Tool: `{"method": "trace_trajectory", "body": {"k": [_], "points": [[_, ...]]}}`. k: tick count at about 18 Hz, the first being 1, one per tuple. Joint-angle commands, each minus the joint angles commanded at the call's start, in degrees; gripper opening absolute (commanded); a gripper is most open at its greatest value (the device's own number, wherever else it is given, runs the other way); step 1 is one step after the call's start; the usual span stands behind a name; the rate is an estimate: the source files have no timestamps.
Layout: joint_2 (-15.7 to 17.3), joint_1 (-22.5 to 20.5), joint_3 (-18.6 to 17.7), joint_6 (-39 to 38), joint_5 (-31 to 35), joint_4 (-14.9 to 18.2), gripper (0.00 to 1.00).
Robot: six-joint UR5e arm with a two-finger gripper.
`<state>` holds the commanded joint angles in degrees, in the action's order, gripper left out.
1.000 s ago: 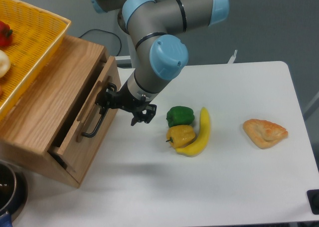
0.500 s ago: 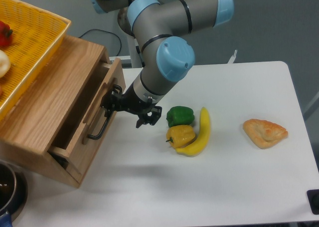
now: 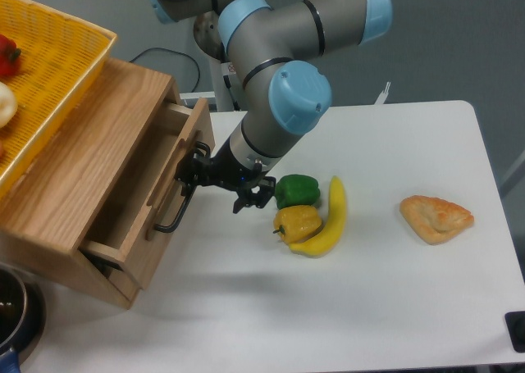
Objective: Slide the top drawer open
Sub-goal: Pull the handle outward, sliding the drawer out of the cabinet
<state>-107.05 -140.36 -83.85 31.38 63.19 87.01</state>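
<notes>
Oak top drawer [image 3: 168, 194] partly out, gripper [image 3: 199, 166] on its handle.

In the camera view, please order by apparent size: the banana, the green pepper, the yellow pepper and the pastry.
1. banana
2. pastry
3. green pepper and yellow pepper: these look alike, so I do not rank them.

Basket [image 3: 49, 70] on cabinet [image 3: 78, 184] at left; top drawer [image 3: 164, 197] juts right; peppers [image 3: 297, 207], banana [image 3: 328, 221] mid-table, pastry [image 3: 435, 217] right.
</notes>
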Motion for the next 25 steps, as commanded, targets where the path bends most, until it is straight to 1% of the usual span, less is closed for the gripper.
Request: {"method": "trace_trajectory", "body": {"k": [16,25], "points": [[-0.2,-3.5,0.6,0.1,0.0,0.0,1.00],[-0.4,-5.5,0.9,2.5,0.1,0.2,1.00]]}}
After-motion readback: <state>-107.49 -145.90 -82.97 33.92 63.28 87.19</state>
